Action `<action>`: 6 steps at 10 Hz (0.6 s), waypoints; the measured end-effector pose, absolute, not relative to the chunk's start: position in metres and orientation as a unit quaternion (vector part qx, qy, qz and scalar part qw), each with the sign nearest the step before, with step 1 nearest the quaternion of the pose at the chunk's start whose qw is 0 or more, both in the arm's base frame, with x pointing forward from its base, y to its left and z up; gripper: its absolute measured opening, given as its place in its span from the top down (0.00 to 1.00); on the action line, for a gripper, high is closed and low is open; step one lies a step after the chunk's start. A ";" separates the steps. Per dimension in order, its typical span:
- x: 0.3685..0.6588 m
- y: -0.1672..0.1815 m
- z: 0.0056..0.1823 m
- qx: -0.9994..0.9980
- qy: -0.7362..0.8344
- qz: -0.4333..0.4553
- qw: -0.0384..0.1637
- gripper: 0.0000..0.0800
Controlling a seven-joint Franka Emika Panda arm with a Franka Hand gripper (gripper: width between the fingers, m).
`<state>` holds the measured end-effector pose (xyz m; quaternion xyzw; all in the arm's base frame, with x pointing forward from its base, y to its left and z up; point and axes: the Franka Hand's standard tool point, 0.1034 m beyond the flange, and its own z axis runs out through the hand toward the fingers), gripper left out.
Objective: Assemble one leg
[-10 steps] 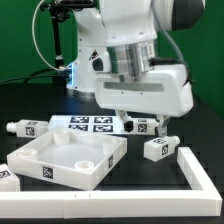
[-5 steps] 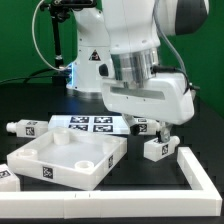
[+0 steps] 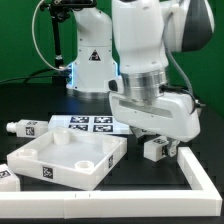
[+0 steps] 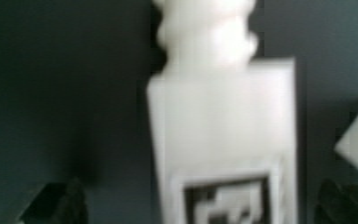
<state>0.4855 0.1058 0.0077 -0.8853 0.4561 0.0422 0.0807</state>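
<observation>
Exterior view: the leg (image 3: 154, 149) rests on the dark surface (image 3: 30, 105) w/ one tag facing the cam. It sits right under the robot arm (image 3: 150, 60) and just beside the long white L-shaped bar (image 3: 197, 172), which is on the exterior view's right. The jaws hang directly over the leg, spread wide, nothing held. Can't tell from this view whether they touch it.

Wrist view: the same leg (image 4: 220, 110) fills most of the frame, blurred. Its narrower knobbed end (image 4: 202, 35) points away from the cam, and a tag (image 4: 229, 200) shows on the near part. A dark fingertip (image 4: 55, 203) shows to each side w/ a gap to the leg. The leg lies between the jaws, not gripped.

Further out in the exterior view:
- The white square panel (image 3: 60, 160) is near the leg, toward the view's left.
- The marker board (image 3: 88, 122) lies flat behind the panel.
- A second leg (image 3: 22, 128) lies well apart, at far left.
- Another tagged white piece (image 3: 4, 180) is cut off at the lower left edge.
</observation>
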 end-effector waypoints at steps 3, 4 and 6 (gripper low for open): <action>0.486 0.104 0.008 -0.886 0.454 0.041 0.080 0.44; 0.486 0.104 0.008 -0.886 0.454 0.041 0.080 0.65; 0.485 0.102 0.008 -0.892 0.443 0.039 0.080 0.65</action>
